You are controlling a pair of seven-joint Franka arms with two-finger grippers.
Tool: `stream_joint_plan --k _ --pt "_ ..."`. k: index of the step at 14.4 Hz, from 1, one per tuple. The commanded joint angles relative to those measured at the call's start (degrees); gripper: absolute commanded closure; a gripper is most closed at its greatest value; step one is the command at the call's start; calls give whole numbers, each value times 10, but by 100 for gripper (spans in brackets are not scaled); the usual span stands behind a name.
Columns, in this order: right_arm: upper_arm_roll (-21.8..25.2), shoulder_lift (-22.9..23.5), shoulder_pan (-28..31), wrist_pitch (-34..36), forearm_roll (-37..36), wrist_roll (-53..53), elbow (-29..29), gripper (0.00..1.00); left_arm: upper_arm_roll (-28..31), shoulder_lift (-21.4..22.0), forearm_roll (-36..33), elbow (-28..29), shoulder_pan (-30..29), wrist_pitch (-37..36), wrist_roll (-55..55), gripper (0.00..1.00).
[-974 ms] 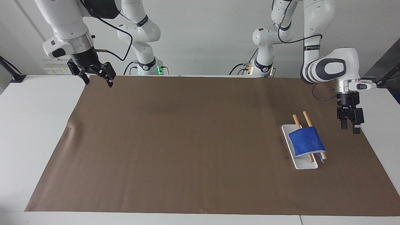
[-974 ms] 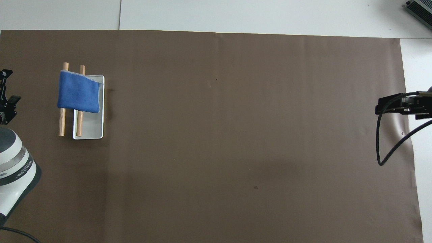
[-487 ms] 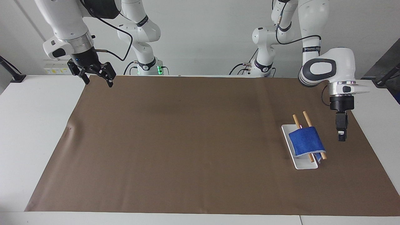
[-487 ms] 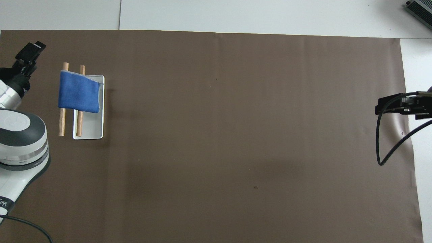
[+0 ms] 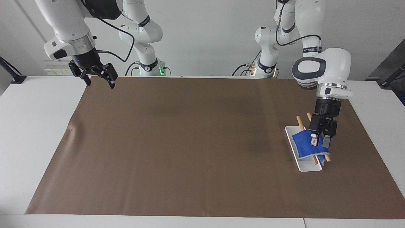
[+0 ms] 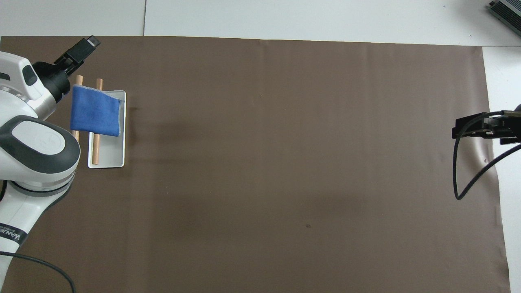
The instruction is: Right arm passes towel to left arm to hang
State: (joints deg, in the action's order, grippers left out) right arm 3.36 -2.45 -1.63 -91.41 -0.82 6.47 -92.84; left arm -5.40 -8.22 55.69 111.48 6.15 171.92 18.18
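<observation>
The blue towel (image 5: 304, 144) hangs folded over two wooden rods (image 5: 299, 121) that run along a white tray (image 5: 308, 167) toward the left arm's end of the table. It also shows in the overhead view (image 6: 95, 112). My left gripper (image 5: 320, 143) points slantwise past the rods' ends, fingers open and holding nothing. In the overhead view the left gripper (image 6: 81, 46) stands apart from the cloth. My right gripper (image 5: 99, 81) is open and empty and waits raised over the mat's edge at the right arm's end, seen also in the overhead view (image 6: 468, 126).
A big brown paper mat (image 5: 190, 142) covers most of the white table (image 5: 34, 126). The rods (image 6: 96, 150) and the tray (image 6: 110, 156) sit near the mat's edge at the left arm's end.
My left arm has swung in from beside the tray, and its gripper has turned and come near the rods' ends. The towel, rods, tray and right arm have not moved.
</observation>
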Motion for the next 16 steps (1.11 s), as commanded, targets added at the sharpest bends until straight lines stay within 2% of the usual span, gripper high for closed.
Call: stream_joint_plan --k 1,3,8,9,13,16 --pt "-4 -9 6 34 15 -2 -1 0 10 3 -11 -18 21 -40 10 0" --pt "-3 -3 9 67 15 -4 25 0 11 15 -11 -35 22 -124 4 0" --pt "-3 -4 6 44 5 -8 24 0 12 48 -51 -34 19 -239 1 0" --pt "-3 -3 6 42 5 -8 24 0 12 57 -75 -35 17 -269 -13 0" --pt "-4 -4 6 41 6 -7 23 0 11 65 -250 -45 15 -353 -105 0" --pt "-4 -5 6 41 8 -6 21 0 12 73 -364 -71 11 -456 -140 0"
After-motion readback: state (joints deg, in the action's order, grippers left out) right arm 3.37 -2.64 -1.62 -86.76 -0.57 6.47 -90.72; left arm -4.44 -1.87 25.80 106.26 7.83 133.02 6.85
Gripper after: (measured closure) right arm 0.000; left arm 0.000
